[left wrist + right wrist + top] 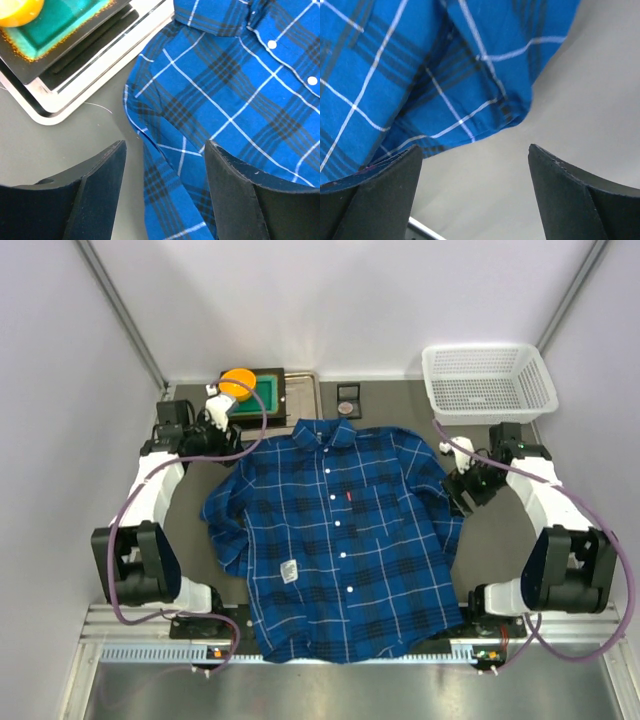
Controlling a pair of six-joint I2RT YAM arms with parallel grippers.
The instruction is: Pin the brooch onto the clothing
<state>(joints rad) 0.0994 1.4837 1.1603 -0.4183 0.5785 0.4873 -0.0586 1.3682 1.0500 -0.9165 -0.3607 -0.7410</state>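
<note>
With left pincer [165,170] gaping empty over shirt [225,100] shoulder and right pincer [472,185] likewise beside sleeve, lift straight clear of cloth. Then fetch brooch [347,407], well right of left pincer.

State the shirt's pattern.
The button-up shirt is blue plaid with thin white lines; clearest in left wrist view.

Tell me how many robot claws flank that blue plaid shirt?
2: left gripper at the blue plaid shirt's shoulder near the orange round dish; right gripper at the opposite sleeve.
</note>
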